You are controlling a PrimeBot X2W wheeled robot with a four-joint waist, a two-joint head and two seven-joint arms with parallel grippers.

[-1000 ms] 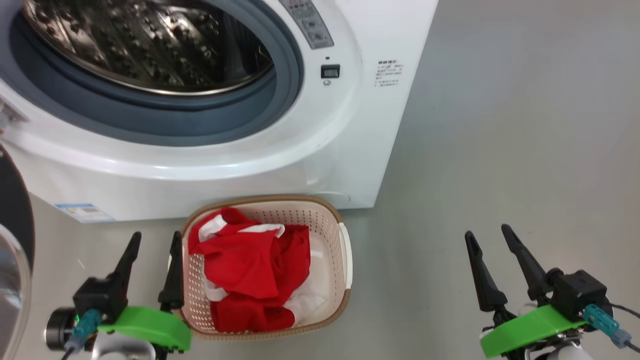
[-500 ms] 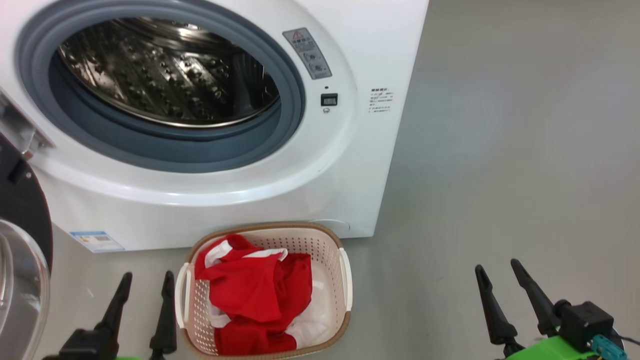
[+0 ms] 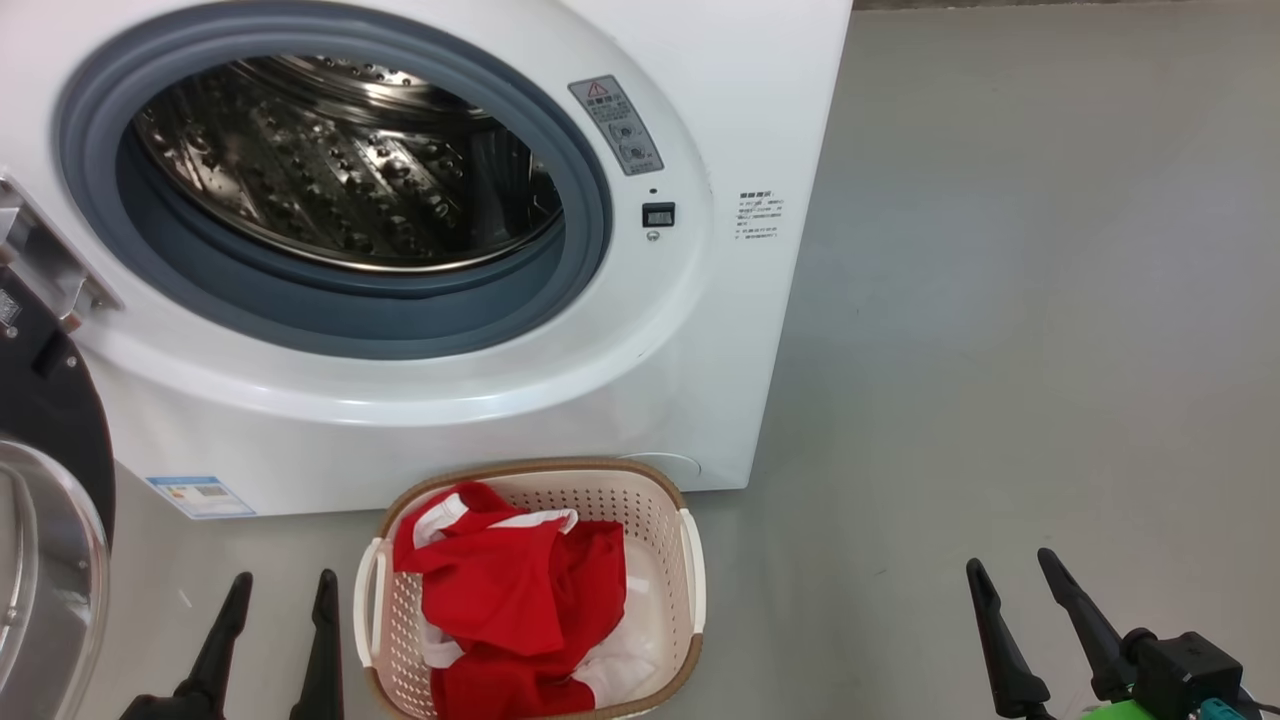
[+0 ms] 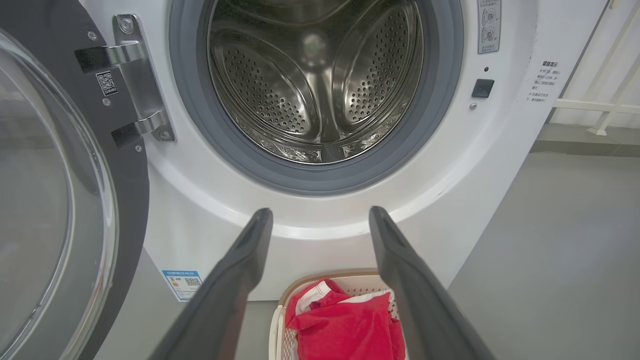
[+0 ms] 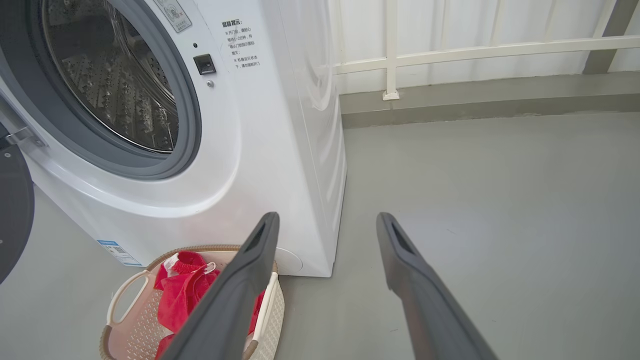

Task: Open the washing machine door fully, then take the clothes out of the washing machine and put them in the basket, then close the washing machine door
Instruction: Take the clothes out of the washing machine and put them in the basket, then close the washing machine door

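The white washing machine (image 3: pixel 700 330) stands with its steel drum (image 3: pixel 340 170) showing no garments. Its door (image 3: pixel 45 540) hangs swung out at the left edge, black rim and glass bowl visible, hinge (image 4: pixel 135 85) in the left wrist view. The red and white clothes (image 3: pixel 510 610) lie in the cream basket (image 3: pixel 690 570) on the floor before the machine. My left gripper (image 3: pixel 283 582) is open just left of the basket, holding nothing. My right gripper (image 3: pixel 1010 562) is open over bare floor, well right of the basket.
Grey floor (image 3: pixel 1000 300) spreads to the right of the machine. A white railing (image 5: pixel 450 50) and low kerb run behind it. A blue label (image 3: pixel 200 495) sits on the machine's lower front.
The head camera has tilted up, so machine and basket sit lower in the picture and both grippers sink toward the bottom edge. Clothes and basket lie as before.
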